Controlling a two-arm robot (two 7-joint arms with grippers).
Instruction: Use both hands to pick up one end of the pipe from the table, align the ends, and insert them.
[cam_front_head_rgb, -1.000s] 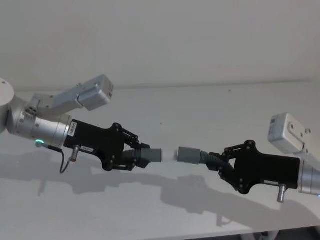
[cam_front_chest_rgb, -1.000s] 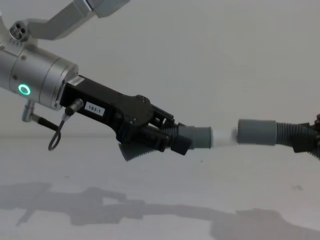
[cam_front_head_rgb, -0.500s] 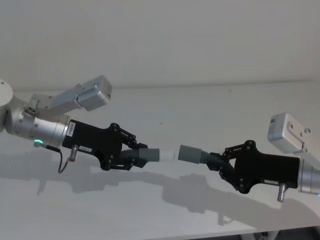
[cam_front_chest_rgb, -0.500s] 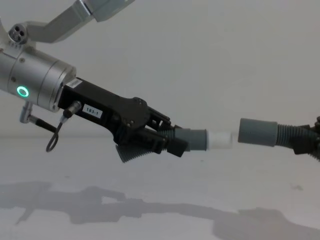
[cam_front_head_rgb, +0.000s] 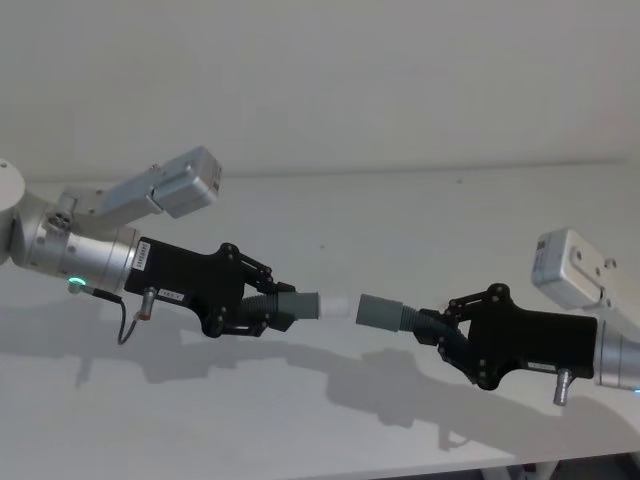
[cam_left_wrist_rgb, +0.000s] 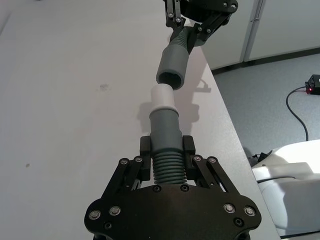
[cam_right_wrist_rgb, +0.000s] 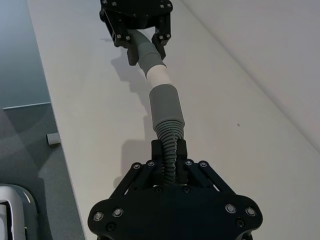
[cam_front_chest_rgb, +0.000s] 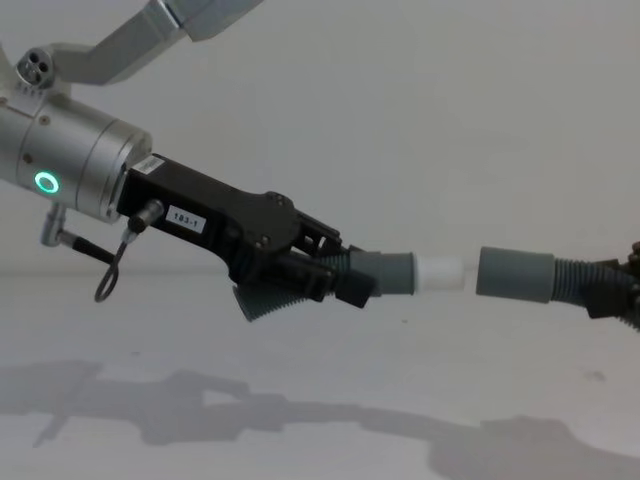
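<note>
Left gripper (cam_front_head_rgb: 268, 311) is clamped on the ribbed middle of its hose piece (cam_front_chest_rgb: 385, 273), and right gripper (cam_front_head_rgb: 437, 328) grips its own piece (cam_front_chest_rgb: 540, 277) the same way, leaving both cuffs free. I hold the 2 pieces lifted above the table (cam_front_head_rgb: 400, 210), end to end — white tip (cam_left_wrist_rgb: 162, 96) just short of the open grey cuff (cam_left_wrist_rgb: 171, 65), not touching. My judgement: axes look nearly lined up, so the next step would be a straight push together.

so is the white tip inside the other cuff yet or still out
Out. The white tip on the left claw's piece stops short of the grey cuff held by the right claw; a small gap shows between them.
</note>
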